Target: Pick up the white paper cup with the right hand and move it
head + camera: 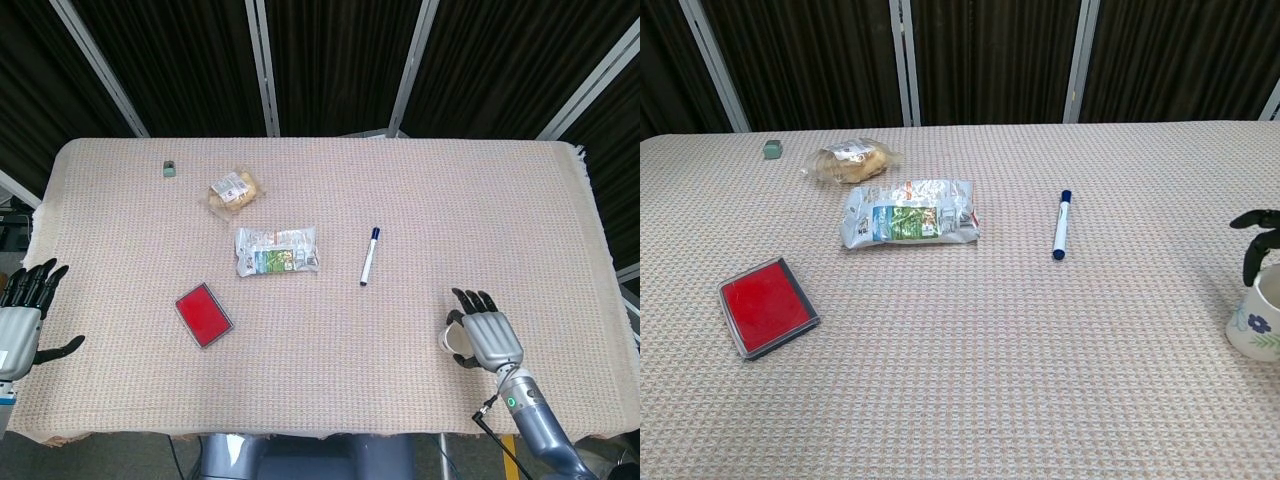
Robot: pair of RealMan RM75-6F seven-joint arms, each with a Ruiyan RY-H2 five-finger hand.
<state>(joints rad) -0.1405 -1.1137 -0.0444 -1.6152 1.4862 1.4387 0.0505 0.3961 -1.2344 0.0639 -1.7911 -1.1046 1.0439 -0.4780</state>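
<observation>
The white paper cup (1257, 322), printed with a blue flower, stands upright at the table's front right. In the head view my right hand (486, 336) lies over it with fingers partly curled, so only the cup's left rim (452, 338) shows. In the chest view the dark fingertips (1254, 238) hang just above and behind the cup's rim, with no grip visible. My left hand (22, 314) hovers open off the table's front left edge.
A blue-capped marker (368, 256) lies mid-table. A snack packet (277, 250), a red flat case (203, 314), a bag of biscuits (234, 192) and a small green block (170, 168) lie on the left half. The table's right edge (598, 240) is well away from the cup.
</observation>
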